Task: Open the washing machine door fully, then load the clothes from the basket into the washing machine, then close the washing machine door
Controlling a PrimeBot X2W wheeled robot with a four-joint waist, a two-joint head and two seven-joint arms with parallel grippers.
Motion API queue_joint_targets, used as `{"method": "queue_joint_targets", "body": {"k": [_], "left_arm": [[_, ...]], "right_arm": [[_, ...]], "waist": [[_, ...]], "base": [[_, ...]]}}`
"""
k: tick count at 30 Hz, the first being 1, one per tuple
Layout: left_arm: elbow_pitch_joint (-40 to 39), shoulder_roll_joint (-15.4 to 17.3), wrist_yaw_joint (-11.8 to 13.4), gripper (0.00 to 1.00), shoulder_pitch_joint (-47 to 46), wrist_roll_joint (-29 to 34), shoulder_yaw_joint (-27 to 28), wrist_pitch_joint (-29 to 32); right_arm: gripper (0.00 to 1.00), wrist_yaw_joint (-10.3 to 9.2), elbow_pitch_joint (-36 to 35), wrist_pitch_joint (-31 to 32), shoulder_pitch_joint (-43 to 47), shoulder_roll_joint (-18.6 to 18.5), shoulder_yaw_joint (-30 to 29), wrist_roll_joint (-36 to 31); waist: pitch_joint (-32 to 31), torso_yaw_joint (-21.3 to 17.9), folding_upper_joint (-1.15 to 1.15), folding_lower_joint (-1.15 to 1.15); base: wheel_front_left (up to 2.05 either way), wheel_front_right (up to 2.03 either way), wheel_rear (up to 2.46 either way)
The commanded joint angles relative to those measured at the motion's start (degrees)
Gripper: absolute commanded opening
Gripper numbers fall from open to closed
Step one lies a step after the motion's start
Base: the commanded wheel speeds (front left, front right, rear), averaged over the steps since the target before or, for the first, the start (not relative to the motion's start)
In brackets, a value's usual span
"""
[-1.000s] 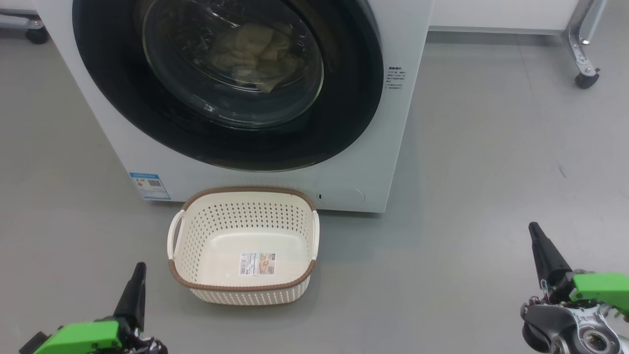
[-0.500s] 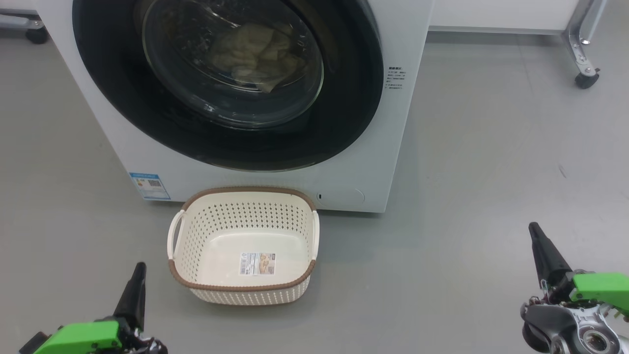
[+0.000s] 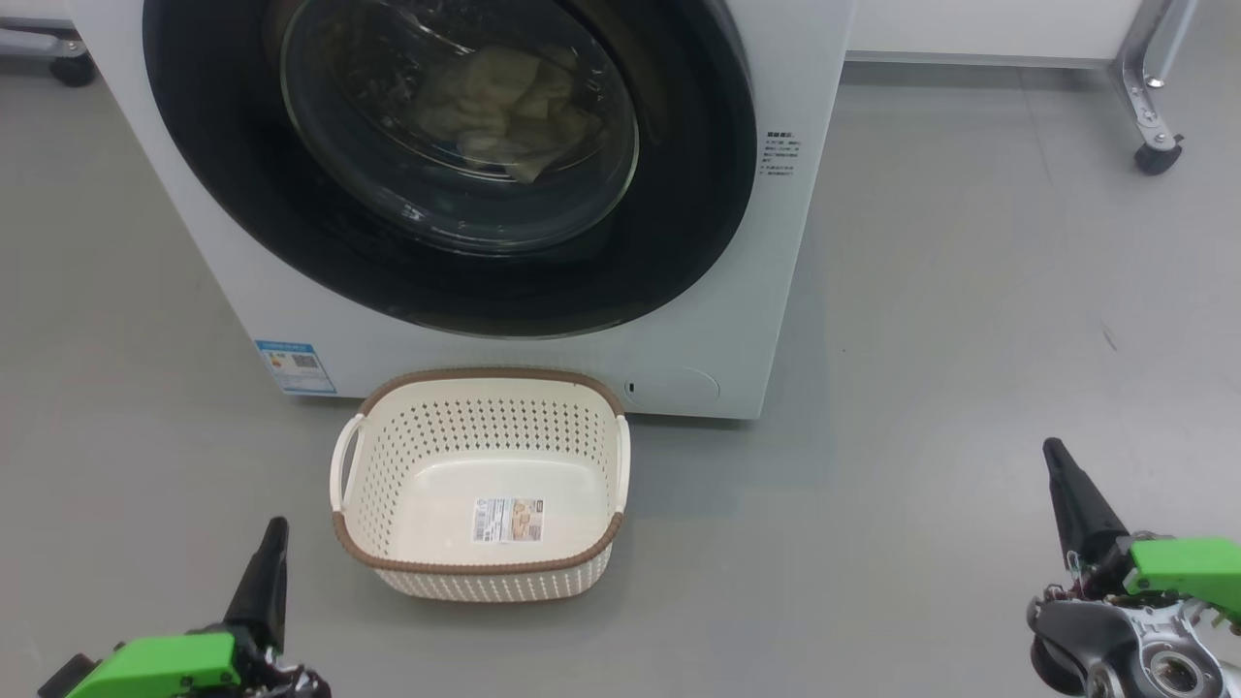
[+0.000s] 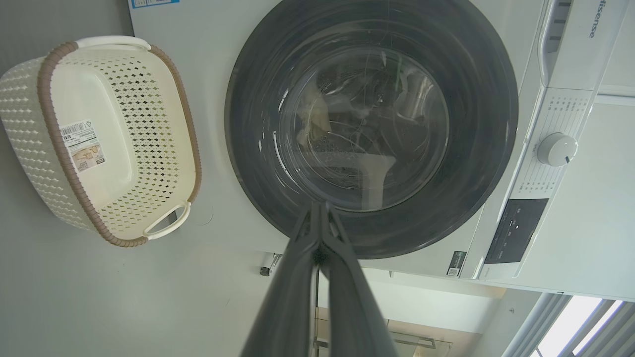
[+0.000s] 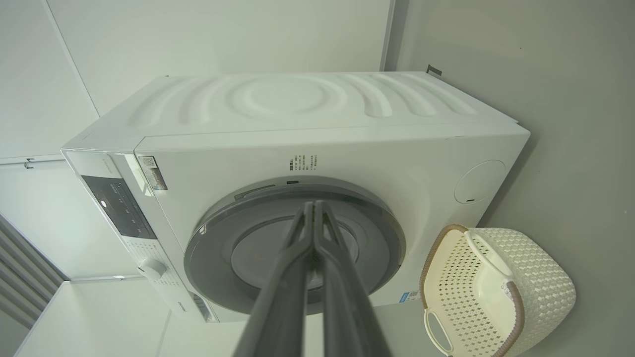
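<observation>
Grey brand word ending "isense" on washer [image 4: 570, 44] top panel, first letter cut by frame edge. Blue sticker [image 3: 295, 365] low on washer front: print too small. Text block [image 3: 779, 153] right of door [image 3: 679, 242]: illegible. Label [image 3: 508, 520] in basket [image 3: 485, 585]: barcode, print unreadable.

smooth grey floor [image 3: 970, 320]. at the head view's upper right, a silver metal leg [image 3: 1142, 68] on a black caster [image 3: 1158, 158]; another dark caster [image 3: 73, 70] at upper left.
</observation>
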Motion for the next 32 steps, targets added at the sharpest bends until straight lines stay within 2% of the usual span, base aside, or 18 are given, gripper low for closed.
{"method": "queue_joint_targets", "body": {"k": [1,32], "left_arm": [[-2.08,1.12,-0.42,0.0,-2.9,-0.3,2.05,0.4],[-2.08,1.12,-0.42,0.0,-2.9,-0.3,2.05,0.4]], "right_arm": [[0.0,-0.16,-1.8,0.33,-3.18,-0.25,0.85,-0.11],[0.0,-0.16,-1.8,0.35,-3.18,-0.23,0.82,-0.13]], "waist": [[0.0,0.0,0.0,0.0],[0.0,0.0,0.0,0.0]], "base": [[0.0,0.0,0.0],[0.0,0.0,0.0]]}}
